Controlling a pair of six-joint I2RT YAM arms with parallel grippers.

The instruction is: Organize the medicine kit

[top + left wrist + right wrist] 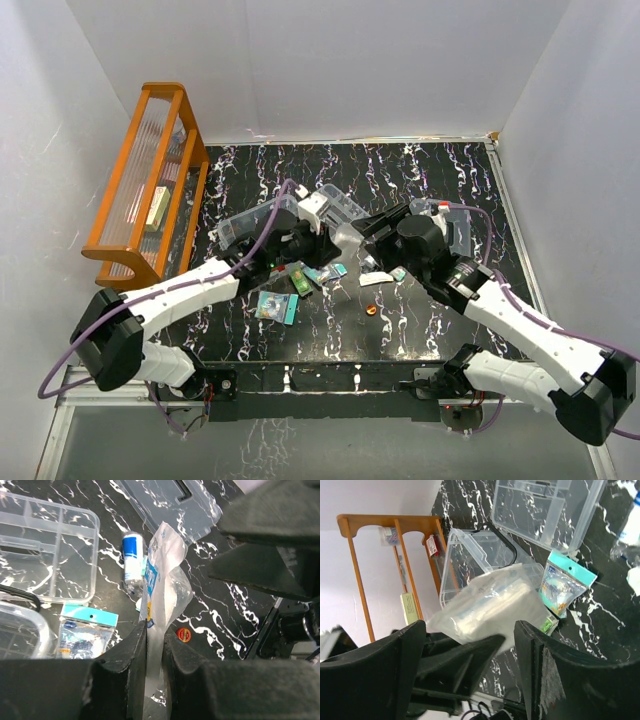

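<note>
Marbled black table (420,330): two pincers, one clear pouch (167,580).

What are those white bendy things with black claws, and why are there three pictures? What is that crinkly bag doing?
Those are two robot arms bolted to a black marbled table. One picture comes from a camera up above; the other two come from little cameras on each arm's wrist, so you see the claws up close.

The left gripper is pinched shut on a clear plastic packet with blue print. The right gripper has its fingers spread open, with that same packet just beyond their tips.

On the table lie the medicine kit parts: a clear box, a clear divided tray and a clear lid. There is also a small white and blue bottle, a teal-topped sachet and a tiny round orange thing. An orange rack stands at the left.
</note>
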